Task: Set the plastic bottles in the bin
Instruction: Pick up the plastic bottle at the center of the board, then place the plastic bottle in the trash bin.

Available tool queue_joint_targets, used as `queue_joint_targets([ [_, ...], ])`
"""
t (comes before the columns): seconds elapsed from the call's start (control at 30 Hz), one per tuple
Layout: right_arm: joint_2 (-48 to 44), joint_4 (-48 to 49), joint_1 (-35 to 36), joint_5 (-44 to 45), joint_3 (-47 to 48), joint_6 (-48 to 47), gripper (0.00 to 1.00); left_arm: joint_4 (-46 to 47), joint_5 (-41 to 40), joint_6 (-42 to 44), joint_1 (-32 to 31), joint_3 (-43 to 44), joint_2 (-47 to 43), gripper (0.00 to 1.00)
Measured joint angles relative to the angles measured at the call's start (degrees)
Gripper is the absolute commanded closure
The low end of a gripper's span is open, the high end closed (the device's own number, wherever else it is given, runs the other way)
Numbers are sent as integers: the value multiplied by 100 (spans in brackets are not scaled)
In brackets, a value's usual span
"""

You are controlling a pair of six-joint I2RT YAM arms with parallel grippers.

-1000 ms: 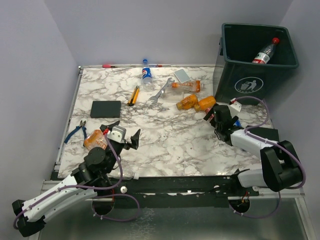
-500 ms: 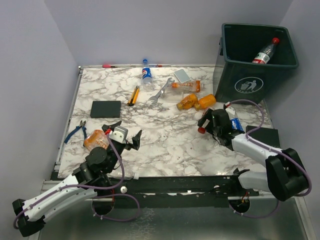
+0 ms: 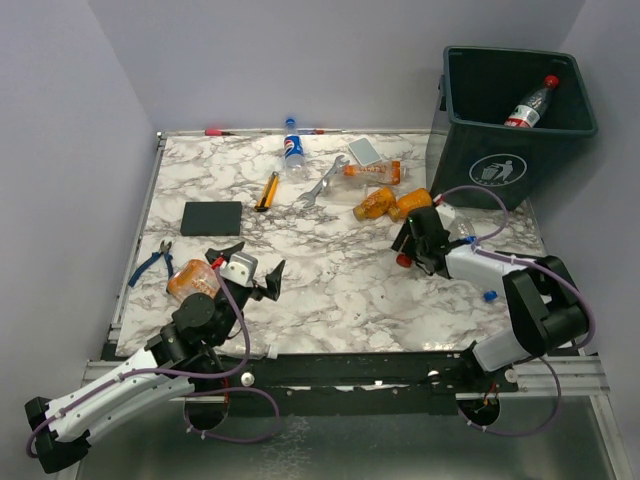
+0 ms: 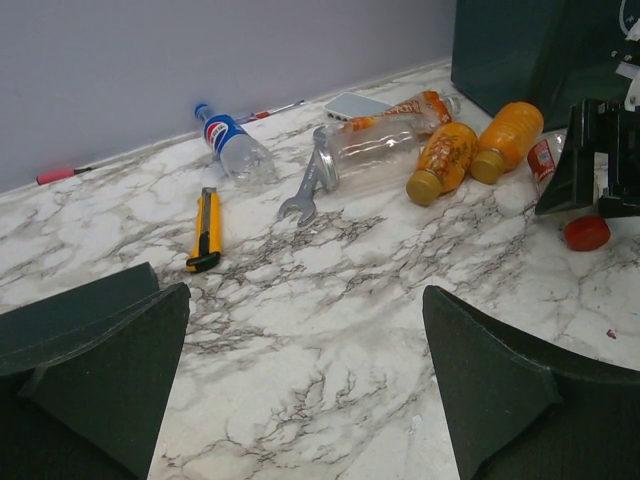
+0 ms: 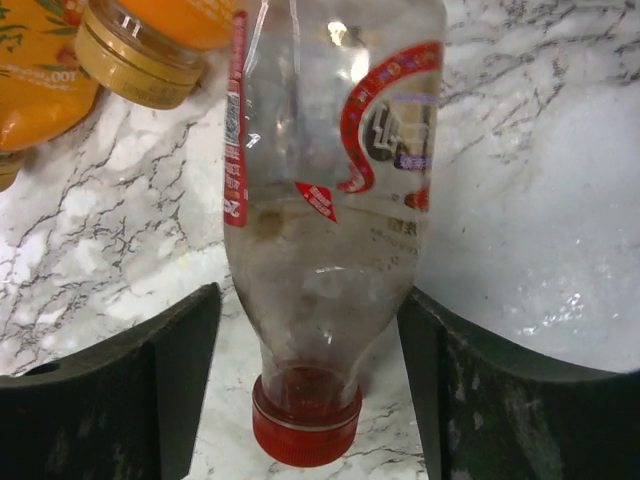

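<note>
We see the right gripper [image 5: 310, 305] low on the table [image 3: 330, 270]. Its jaws stand apart on either side of a clear red-capped bottle [image 5: 330, 200] lying there, and a sliver of marble shows beside one finger, so it is not clamped. Two orange bottles [image 5: 40, 70] crowd just beside its far end. The bin [image 3: 470, 175] stands near, with another bottle [image 3: 530, 103] inside. A wrench [image 4: 308, 187], a yellow knife [image 4: 205, 228] and a blue-labelled bottle [image 4: 232, 145] lie further off. The left gripper [image 4: 300, 380] has its jaws wide apart, with a third orange bottle [image 3: 190, 280] near it.

The red-capped bottle [image 5: 330, 200] runs off the upper edge.
</note>
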Motion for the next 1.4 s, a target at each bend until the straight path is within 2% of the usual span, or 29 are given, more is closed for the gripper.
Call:
queue_joint_targets([
  [0.07, -28, 85, 0, -39, -87, -15, 47, -2, 0, 0, 0, 0, -15, 1],
  [0.13, -175, 157, 0, -140, -260, -31, 54, -2, 0, -2, 0, 0, -39, 1],
  [0.27, -992, 232, 0, -656, -870, -170, 58, -7, 28, -4, 0, 0, -63, 1],
  [0.37, -2063, 302, 13, -1622, -1279, -400, 58, -22, 157, -31, 0, 0, -63, 1],
  [0.5, -3438, 221, 74, -3281, -1198, -575, 60, -72, 752, -50, 13, 81, 17, 1],
  [0.6, -3884, 55, 98, -4579, -772, -575, 61, -44, 1274, 42, 26, 348, 431, 1],
  [0.67, -3978, -72, 103, -5278, -544, -566, 64, 20, 1851, 236, 26, 713, 1106, 1],
  [0.8, -4148, -577, 103, -6161, -450, -568, 72, 111, 2518, 927, -9, 1246, 2225, 1],
  [0.87, -4144, -986, 105, -6384, -382, -664, 76, 107, 2647, 1558, -61, 1322, 2535, 1],
  [1.13, -3615, -2236, 118, -6701, 199, -1134, 82, 26, 2396, 4780, -372, 1353, 3176, 1],
  [1.27, -3416, -2306, 127, -6815, 291, -1161, 84, -46, 2240, 5657, -487, 1587, 3473, 1],
  [1.4, -2957, -2295, 190, -6905, 487, -1158, 86, -39, 2194, 6142, -686, 1899, 3694, 1],
])
